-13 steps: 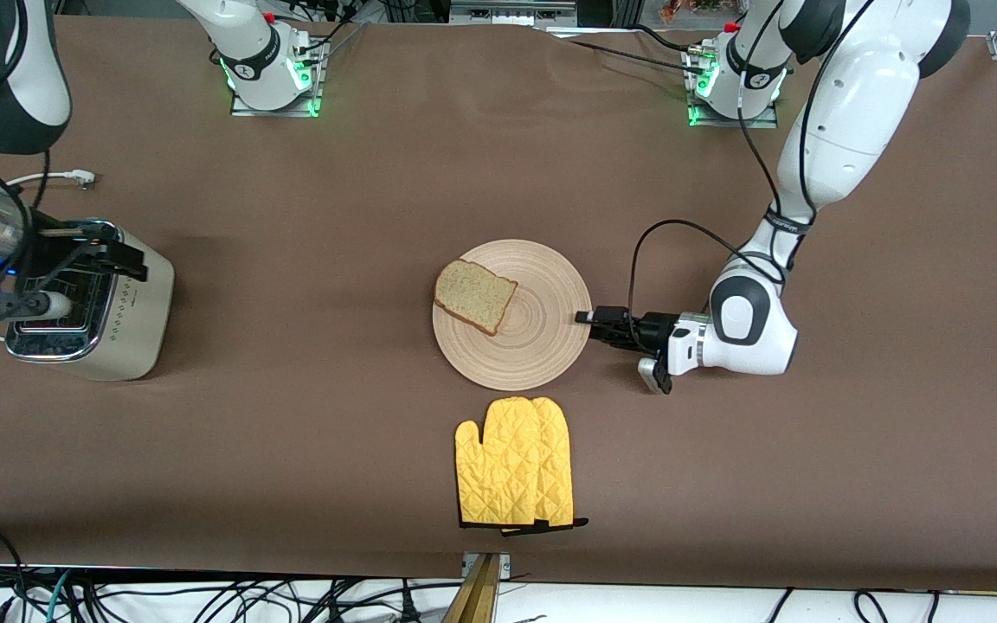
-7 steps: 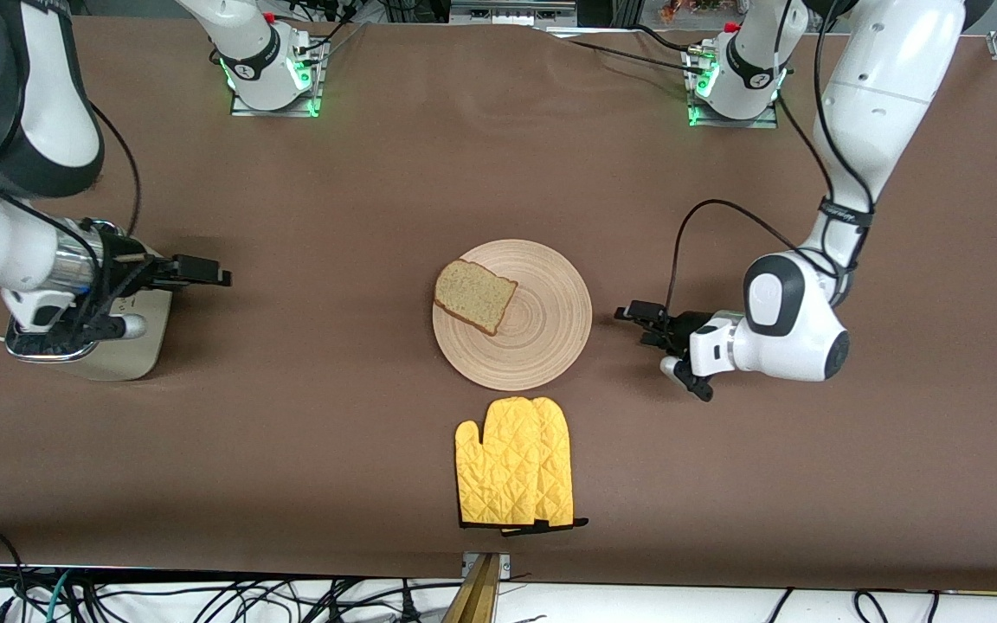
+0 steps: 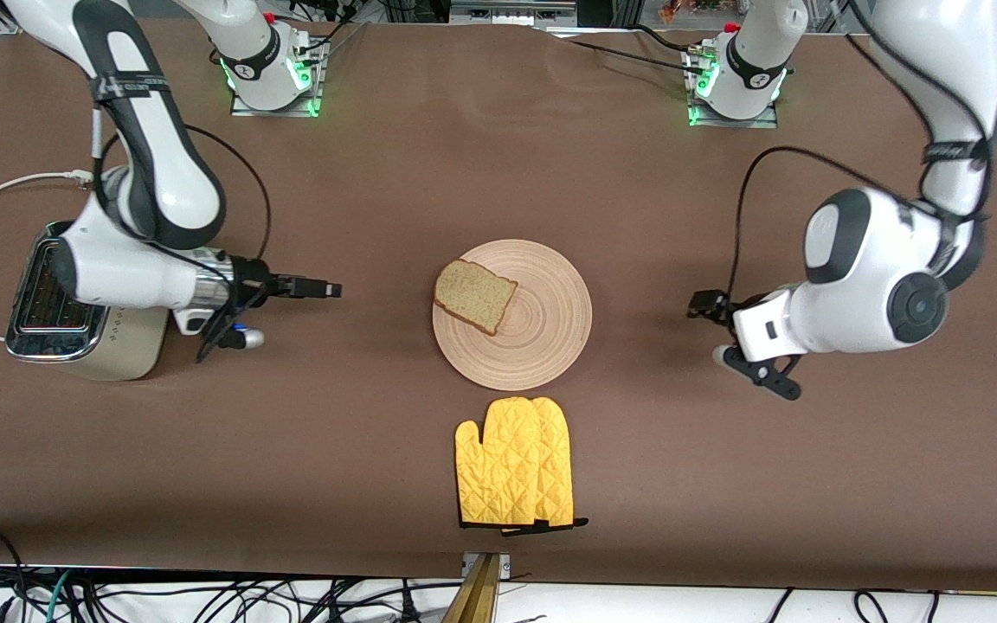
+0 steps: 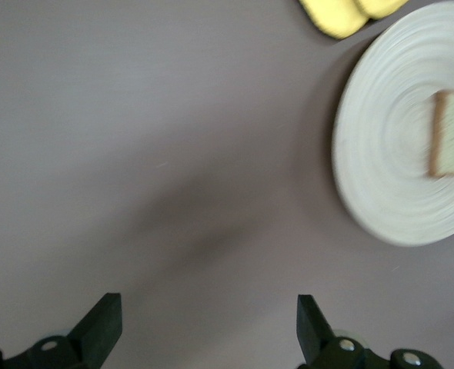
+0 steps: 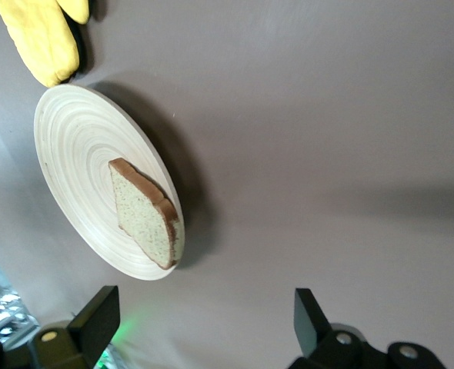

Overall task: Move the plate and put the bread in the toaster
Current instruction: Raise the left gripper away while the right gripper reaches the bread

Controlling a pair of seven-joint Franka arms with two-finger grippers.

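While the bread (image 3: 474, 295) lies on the plate (image 3: 542, 346), we see both the right gripper (image 3: 330, 289) and left gripper (image 3: 704, 305) empty, jaws apart, flanking it; toaster (image 3: 74, 324) beside right arm

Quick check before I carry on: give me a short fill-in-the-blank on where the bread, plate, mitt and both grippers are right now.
1. The bread lies on the ____.
2. The yellow oven mitt lies ____ to the front camera than the plate.
3. The left gripper and the right gripper are both open and hold ____.
4. The toaster stands at the ____ arm's end of the table.

Missing words: plate; nearer; nothing; right
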